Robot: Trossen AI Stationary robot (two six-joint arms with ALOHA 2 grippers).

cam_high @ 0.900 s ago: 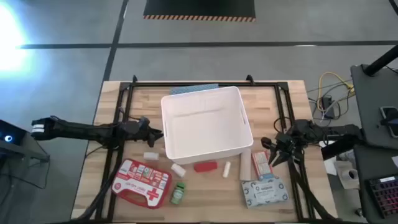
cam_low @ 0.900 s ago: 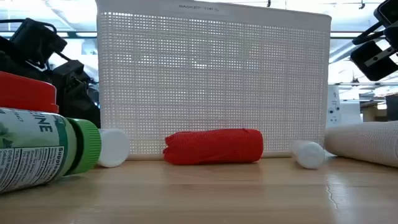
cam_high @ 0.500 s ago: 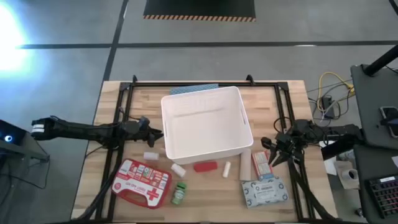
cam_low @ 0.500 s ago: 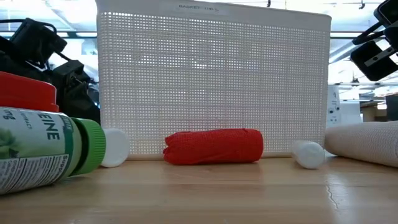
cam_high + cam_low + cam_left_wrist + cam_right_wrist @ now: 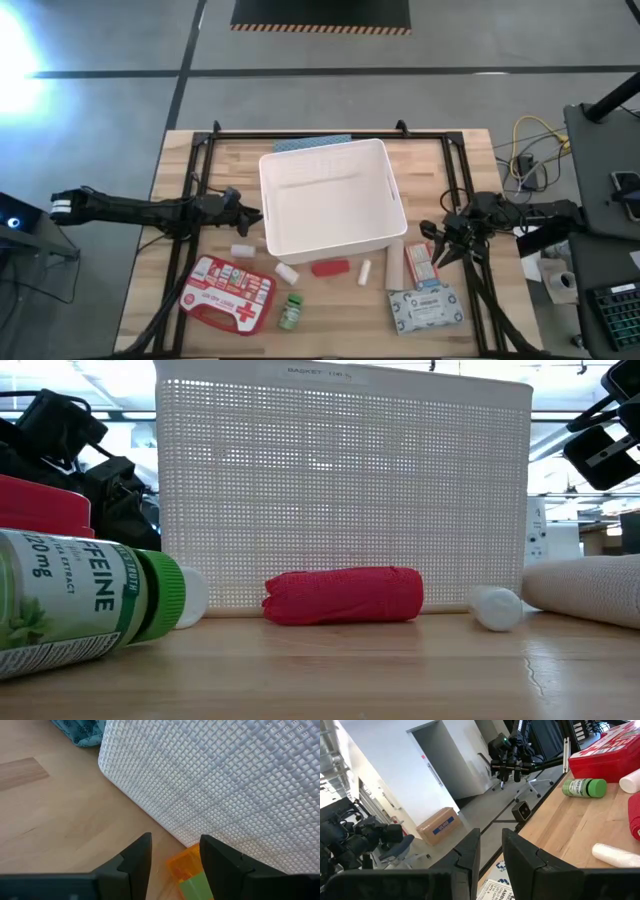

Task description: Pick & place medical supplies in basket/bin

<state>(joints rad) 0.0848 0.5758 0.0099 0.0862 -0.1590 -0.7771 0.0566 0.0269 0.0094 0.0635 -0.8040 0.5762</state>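
Green bottle (image 5: pixel 70 605) has rolled nearer; I keep left gripper (image 5: pixel 172 862) (fingers apart) beside the tub (image 5: pixel 330 205), right gripper (image 5: pixel 490 852) narrowly parted.

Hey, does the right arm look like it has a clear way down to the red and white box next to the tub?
Probably yes. The right gripper, open, hovers beside the red-white box, which lies uncovered on the table between the white roll and the arm, with the soft pack just below it.

Sitting on the counter (image 5: pixel 180 170): one white tub (image 5: pixel 330 205), one red first-aid case (image 5: pixel 228 292), one green bottle (image 5: pixel 289 311), one red tube (image 5: pixel 330 267), one red-white box (image 5: pixel 422 266), one pale patterned pack (image 5: pixel 427 307). Small white rolls showing: three (image 5: pixel 287 272) (image 5: pixel 242 251) (image 5: pixel 365 271).
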